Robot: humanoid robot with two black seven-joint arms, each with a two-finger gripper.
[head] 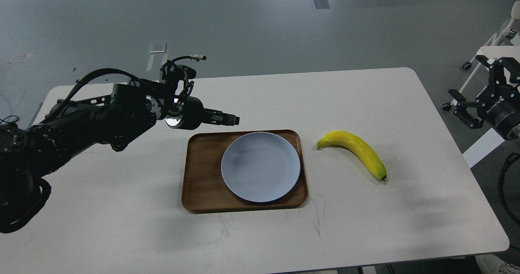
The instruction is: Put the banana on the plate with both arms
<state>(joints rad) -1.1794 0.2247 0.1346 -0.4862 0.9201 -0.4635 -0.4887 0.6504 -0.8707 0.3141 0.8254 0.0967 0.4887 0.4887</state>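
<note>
The white worktop (pixel 122 225) carries everything. A brown wooden tray (pixel 203 176) sits at its centre, with the pale blue plate (pixel 261 167) resting inside the tray, slightly right of centre. The banana (pixel 357 154) lies bare on the worktop at 3 o'clock from the plate, just beside the tray but apart from it, dark tip pointing toward 5 o'clock. The left end effector (pixel 231 120) hovers at 10 o'clock from the plate, fingers drawn together, grasping nothing. The right end effector (pixel 483 91) hangs off the worktop's right edge, fingers spread, released.
</note>
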